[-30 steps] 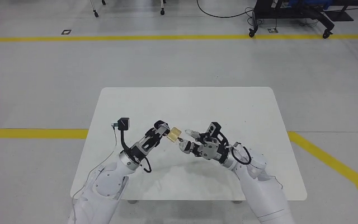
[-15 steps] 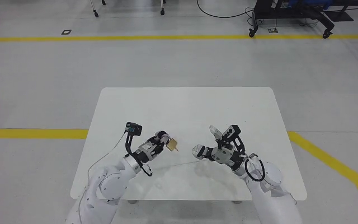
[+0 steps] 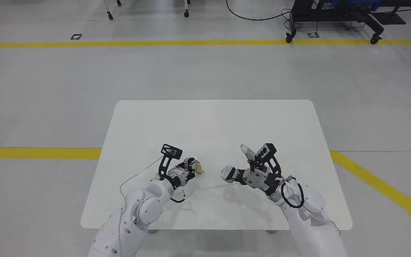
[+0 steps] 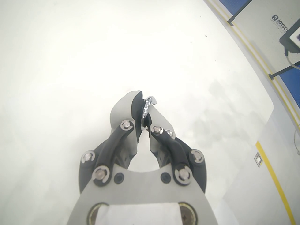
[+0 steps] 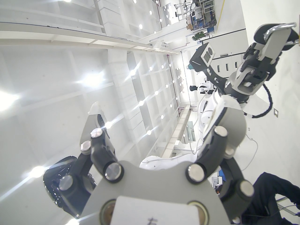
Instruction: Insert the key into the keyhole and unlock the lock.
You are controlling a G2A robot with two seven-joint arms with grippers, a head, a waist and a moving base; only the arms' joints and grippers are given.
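Observation:
A small brass padlock (image 3: pixel 200 168) is held just above the white table (image 3: pixel 212 119) near its front middle, with my left gripper (image 3: pixel 192 169) shut on it. In the left wrist view the fingers (image 4: pixel 131 108) clamp the lock's silver shackle (image 4: pixel 150 100); the brass body is hidden below them. My right gripper (image 3: pixel 233 160) stands a short way to the right of the lock, open and empty, tilted upward. In the right wrist view its spread fingers (image 5: pixel 96 118) point at the ceiling, and the left gripper (image 5: pixel 276 33) shows farther off with the shackle (image 5: pixel 280 27). I cannot make out a key.
The table top carries nothing else. A thin cable (image 3: pixel 209 188) runs along the table between the two arms near the front edge. Yellow floor lines (image 3: pixel 192 44) and wheeled carts (image 3: pixel 334 16) lie well beyond the far edge.
My right gripper let go at the lock, opened and drew back to the right. The left arm turned its wrist and pulled the lock lower and nearer the front edge.

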